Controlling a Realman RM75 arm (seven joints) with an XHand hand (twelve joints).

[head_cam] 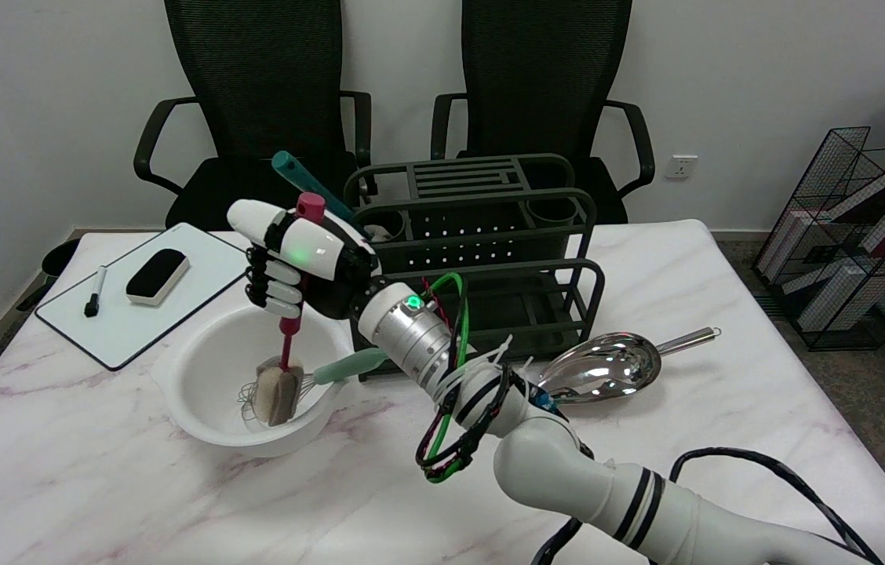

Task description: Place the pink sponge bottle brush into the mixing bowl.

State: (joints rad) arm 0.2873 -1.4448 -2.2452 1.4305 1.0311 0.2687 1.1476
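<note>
While the right hand (291, 263) hangs over the white mixing bowl (203, 424), its fingers (270, 284) are curled close together around the stem of the pink sponge bottle brush (289, 329), gripping it near the top so that the pink cap sticks out above the hand. Held nearly upright, the brush has its beige sponge head down inside the bowl, at or just above the bowl's floor; whether it rests there cannot be told. Also inside the bowl lies a wire whisk (325, 373), its wires beside the sponge head and its pale green handle leaning out over the bowl's right rim. Just behind and to the right of the bowl stands a dark green rack (489, 235), with a teal handle (309, 184) poking up at its near left corner. Farther right of the bowl, past the arm, a shiny metal scoop (607, 365) lies on the marble table (97, 486). Behind and to the left of the bowl sits a small whiteboard (136, 314), carrying an eraser (158, 275) and a black marker (95, 292). Two black office chairs (270, 102) stand beyond the table's far edge.
</note>
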